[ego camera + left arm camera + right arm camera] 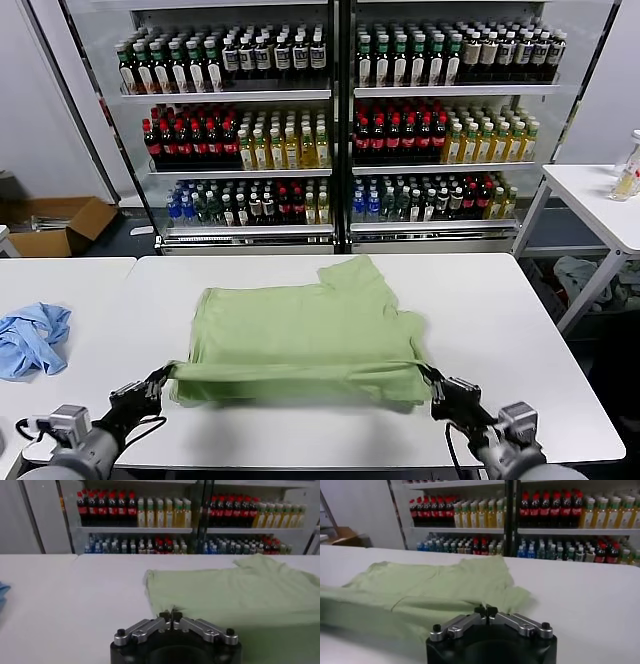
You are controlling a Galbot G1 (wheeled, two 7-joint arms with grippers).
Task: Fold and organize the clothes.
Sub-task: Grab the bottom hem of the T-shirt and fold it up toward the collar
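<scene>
The light green shirt (310, 335) lies on the white table (480, 310), plain side up, one sleeve pointing to the far right. Its near hem is lifted off the table and stretched between my two grippers. My left gripper (166, 375) is shut on the hem's left corner; in the left wrist view (170, 614) the fingertips pinch the cloth (235, 590). My right gripper (426, 372) is shut on the hem's right corner; in the right wrist view (485, 611) the shirt (420, 592) spreads beyond the closed fingertips. The checkered print is hidden.
A crumpled sky-blue garment (30, 338) lies on the adjoining table at the left. Glass-door coolers full of bottles (330, 120) stand behind the table. A second white table (600, 200) is at the far right, a cardboard box (55, 222) on the floor at the far left.
</scene>
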